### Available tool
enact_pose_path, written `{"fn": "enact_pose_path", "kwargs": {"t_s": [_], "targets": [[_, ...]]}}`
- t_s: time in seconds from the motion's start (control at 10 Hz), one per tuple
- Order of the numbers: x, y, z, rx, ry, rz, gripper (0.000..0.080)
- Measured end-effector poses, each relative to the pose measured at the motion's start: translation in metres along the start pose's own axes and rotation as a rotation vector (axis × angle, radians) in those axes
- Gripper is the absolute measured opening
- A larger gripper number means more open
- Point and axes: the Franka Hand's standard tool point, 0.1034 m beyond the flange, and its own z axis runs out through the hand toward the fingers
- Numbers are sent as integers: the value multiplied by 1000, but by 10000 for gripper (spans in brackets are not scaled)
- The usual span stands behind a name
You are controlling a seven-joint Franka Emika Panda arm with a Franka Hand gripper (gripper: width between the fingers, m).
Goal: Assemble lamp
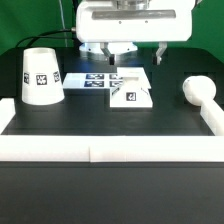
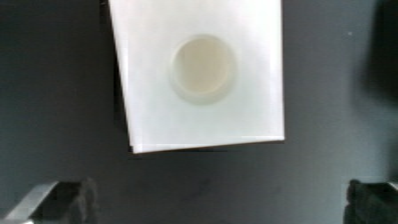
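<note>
The flat square lamp base (image 1: 132,93) lies on the black table near the middle, with a tag on its front side. In the wrist view the base (image 2: 187,40) shows as a white plate with a round socket (image 2: 201,70). The cone shade (image 1: 40,75) stands at the exterior view's left, and the rounded bulb (image 1: 197,90) lies at the exterior view's right. My gripper (image 1: 118,55) hangs above the table just behind the base. It is open and empty, with its fingertips (image 2: 54,200) wide apart at the wrist view's corners and the gripper (image 2: 214,200) over bare table beside the base.
The marker board (image 1: 95,78) lies flat behind the base. Long white border rails run along the front (image 1: 100,150), the exterior view's left (image 1: 5,115) and the exterior view's right (image 1: 212,118) of the table.
</note>
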Motion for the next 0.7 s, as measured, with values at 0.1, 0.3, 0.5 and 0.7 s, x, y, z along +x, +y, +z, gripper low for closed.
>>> {"fn": "enact_pose_path", "kwargs": {"t_s": [0.1, 0.3, 0.5, 0.7], "targets": [[-1, 2, 2, 0, 3, -28, 700], [-10, 2, 10, -3, 22, -85, 700], [-16, 5, 15, -3, 16, -123, 700], [-18, 6, 21, -3, 22, -123, 700]]}}
